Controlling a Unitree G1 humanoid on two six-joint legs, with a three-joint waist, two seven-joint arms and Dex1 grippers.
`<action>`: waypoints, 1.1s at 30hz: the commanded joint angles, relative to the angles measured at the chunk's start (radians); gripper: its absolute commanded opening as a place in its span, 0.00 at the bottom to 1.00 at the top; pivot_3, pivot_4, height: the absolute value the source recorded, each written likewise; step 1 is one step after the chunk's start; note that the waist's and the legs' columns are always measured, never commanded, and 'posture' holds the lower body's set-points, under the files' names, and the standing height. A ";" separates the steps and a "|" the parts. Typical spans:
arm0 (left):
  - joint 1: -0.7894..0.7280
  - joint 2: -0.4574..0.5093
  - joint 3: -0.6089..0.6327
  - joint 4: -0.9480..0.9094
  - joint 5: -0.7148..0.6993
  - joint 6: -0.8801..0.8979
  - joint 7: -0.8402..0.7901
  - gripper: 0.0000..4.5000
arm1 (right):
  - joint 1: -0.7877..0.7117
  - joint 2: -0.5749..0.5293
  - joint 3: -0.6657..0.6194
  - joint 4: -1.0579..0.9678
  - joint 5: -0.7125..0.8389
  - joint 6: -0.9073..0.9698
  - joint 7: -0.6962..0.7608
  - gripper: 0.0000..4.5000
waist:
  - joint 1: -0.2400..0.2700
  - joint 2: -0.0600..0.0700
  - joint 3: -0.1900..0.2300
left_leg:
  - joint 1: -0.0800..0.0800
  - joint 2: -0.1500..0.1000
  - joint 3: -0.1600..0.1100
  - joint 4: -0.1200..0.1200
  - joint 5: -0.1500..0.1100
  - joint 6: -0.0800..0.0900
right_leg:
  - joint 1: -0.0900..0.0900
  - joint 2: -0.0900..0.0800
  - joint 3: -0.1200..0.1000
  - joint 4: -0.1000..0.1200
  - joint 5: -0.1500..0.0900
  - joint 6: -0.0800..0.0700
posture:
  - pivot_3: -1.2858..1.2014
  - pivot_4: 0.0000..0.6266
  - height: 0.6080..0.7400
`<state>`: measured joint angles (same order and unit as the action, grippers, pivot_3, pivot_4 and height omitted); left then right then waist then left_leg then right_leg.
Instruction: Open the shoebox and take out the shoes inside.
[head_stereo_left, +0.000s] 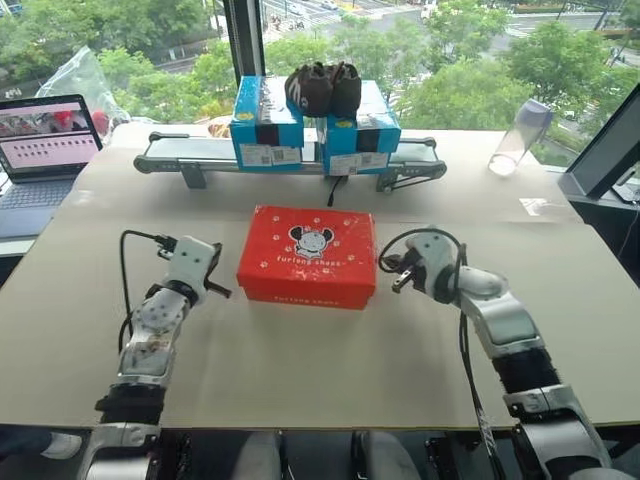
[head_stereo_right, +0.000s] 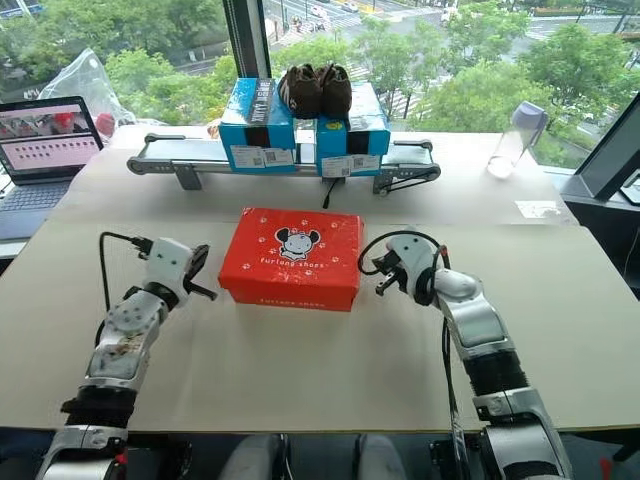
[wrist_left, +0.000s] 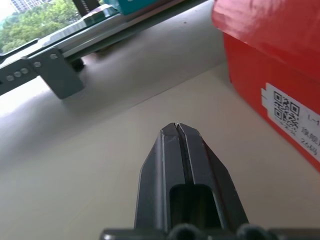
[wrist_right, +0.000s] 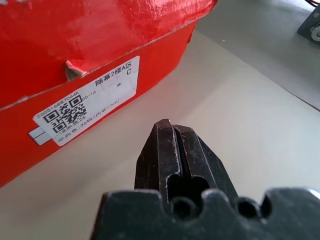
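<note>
Lidded shoebox (head_stereo_left: 308, 254) between closed claws

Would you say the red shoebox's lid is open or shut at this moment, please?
Shut. The shoebox lies flat on the table with its lid down over the sides, mouse print facing up, and nothing of its inside showing.

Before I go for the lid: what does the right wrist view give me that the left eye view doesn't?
Right wrist view: the white label with a QR code on the shoebox's end wall, a small tear in the lid's edge above it, and the right gripper shut, short of the box.

Left eye view: the lid top with the mouse head, the left gripper beside the box's other end, two blue boxes on the conveyor carrying dark brown shoes, a laptop.

Both: the closed red shoebox on the table.
</note>
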<state>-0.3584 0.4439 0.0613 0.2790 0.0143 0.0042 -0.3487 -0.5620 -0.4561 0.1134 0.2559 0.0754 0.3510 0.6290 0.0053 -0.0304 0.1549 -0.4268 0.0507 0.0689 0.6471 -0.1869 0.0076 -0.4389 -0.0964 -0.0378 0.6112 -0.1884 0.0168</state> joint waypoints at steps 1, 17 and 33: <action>-0.054 -0.007 -0.036 0.079 0.014 -0.074 -0.038 0.00 | -0.054 0.026 -0.012 0.090 -0.014 -0.085 -0.015 0.01 | 0.000 0.000 0.000 | 0.000 0.000 0.000 0.000 0.000 0.000 | 0.000 0.000 0.000 0.000 0.001 -0.001 | 0.52 0.24 1.00; 0.104 -0.035 -0.077 -0.316 -0.150 0.180 -0.266 0.00 | 0.103 0.113 0.035 -0.234 0.035 0.030 0.061 0.01 | -0.010 0.000 0.000 | 0.000 0.001 0.000 0.000 0.000 0.000 | 0.000 0.000 0.000 0.002 -0.001 0.002 | 0.52 0.24 1.00; 0.338 0.048 0.031 -0.599 -0.219 0.370 -0.247 0.00 | 0.238 0.028 -0.020 -0.506 0.056 0.254 0.049 0.01 | -0.007 0.000 0.000 | 0.002 0.001 -0.002 0.000 0.000 -0.001 | -0.001 0.000 -0.001 0.002 -0.005 -0.006 | 0.52 0.24 1.00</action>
<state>0.0297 0.4793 0.0921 -0.3137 -0.1914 0.4195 -0.5777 -0.2923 -0.4120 0.1077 -0.2312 0.1126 0.6104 0.6737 -0.0015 -0.0303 0.1554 -0.4253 0.0520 0.0673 0.6477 -0.1871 0.0066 -0.4393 -0.0967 -0.0385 0.6137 -0.1935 0.0107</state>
